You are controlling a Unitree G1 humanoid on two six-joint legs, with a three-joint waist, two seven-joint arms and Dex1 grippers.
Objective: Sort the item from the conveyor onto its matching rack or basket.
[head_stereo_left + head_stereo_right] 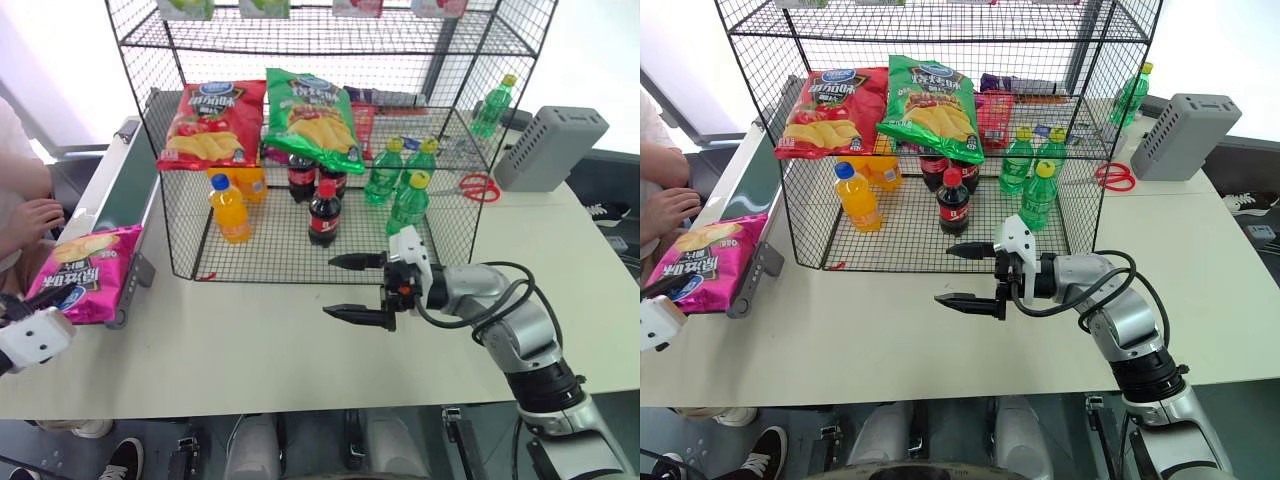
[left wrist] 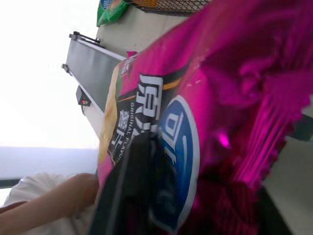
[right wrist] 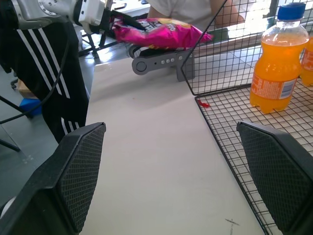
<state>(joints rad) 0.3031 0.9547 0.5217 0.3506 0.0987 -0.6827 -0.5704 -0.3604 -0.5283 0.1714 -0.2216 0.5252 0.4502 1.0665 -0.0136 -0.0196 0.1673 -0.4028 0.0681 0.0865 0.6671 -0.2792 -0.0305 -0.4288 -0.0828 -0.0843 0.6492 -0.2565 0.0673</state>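
Observation:
The item, a glossy magenta-pink chip bag (image 1: 85, 272), lies on the near end of the conveyor (image 1: 115, 190), a dark-green belt with grey rails at the table's left edge. My left gripper (image 1: 18, 303) is shut on the bag's near edge; in the left wrist view a black finger (image 2: 127, 196) lies across the bag (image 2: 234, 98) by its blue logo. The black wire rack (image 1: 330, 40) stands at the back of the table. In front of the rack, my right gripper (image 1: 328, 287) hangs open and empty, pointing left toward the bag (image 3: 156, 32).
On the rack's middle tier lie a red chip bag (image 1: 210, 125) and a green chip bag (image 1: 315, 115). Orange, cola and green bottles stand on its bottom tier. A grey vented box (image 1: 550, 145) and red scissors (image 1: 480, 187) sit at right. A person's hand (image 1: 30, 220) rests beside the conveyor.

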